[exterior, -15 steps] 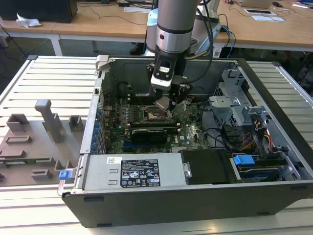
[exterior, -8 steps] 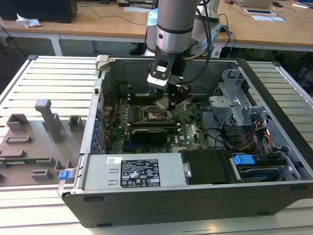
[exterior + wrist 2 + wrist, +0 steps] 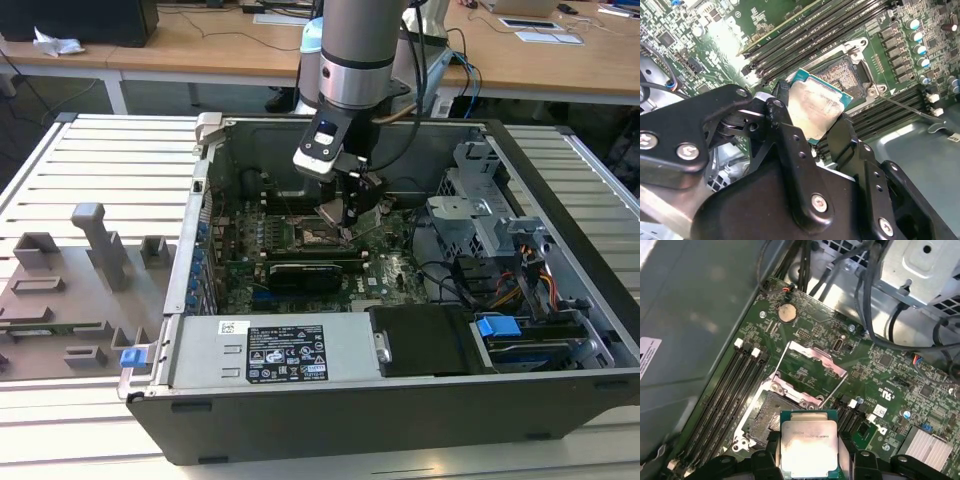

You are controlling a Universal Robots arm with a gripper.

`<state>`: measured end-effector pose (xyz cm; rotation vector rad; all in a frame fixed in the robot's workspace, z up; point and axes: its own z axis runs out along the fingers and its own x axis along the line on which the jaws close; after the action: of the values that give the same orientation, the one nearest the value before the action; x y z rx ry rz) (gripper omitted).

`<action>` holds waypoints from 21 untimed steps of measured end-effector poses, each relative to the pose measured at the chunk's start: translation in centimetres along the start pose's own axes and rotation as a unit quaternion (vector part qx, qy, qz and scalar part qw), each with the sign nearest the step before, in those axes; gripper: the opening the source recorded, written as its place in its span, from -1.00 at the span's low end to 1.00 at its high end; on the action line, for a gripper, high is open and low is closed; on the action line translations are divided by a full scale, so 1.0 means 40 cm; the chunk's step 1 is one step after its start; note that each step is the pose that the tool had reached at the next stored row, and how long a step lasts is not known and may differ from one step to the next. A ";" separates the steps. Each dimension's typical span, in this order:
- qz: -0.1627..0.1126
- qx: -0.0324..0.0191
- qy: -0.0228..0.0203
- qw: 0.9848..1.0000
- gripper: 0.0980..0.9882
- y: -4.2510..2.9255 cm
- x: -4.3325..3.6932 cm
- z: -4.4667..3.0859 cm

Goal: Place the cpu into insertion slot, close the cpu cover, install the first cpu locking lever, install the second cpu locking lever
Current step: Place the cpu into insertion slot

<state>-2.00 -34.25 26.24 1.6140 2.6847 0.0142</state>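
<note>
The gripper (image 3: 810, 117) holds the cpu (image 3: 815, 105) by two opposite edges, its fingers (image 3: 785, 135) spread wide against the chip. The cpu hangs just over the slot (image 3: 846, 75), covering part of the pin field (whether it touches the rim I cannot tell). In the first wrist view the cover (image 3: 818, 358) stands swung open beside the slot. In the exterior view the arm (image 3: 355, 50) reaches down into the open case (image 3: 400, 420) on the table (image 3: 100, 150).

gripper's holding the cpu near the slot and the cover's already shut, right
No: the cover is open, swung back from the slot, as the first wrist view shows. The gripper does hold the cpu near the slot.
</note>
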 end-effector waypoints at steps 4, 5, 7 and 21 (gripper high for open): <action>0.026 0.001 -0.002 1.000 0.00 0.000 0.000 0.000; 0.032 0.001 -0.002 0.999 0.00 0.000 0.000 0.000; 0.047 0.002 -0.003 0.999 0.00 0.000 0.000 0.001; 0.119 0.003 -0.007 0.993 0.00 0.000 0.000 0.001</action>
<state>-1.99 -34.25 26.20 1.9166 2.4686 -0.0044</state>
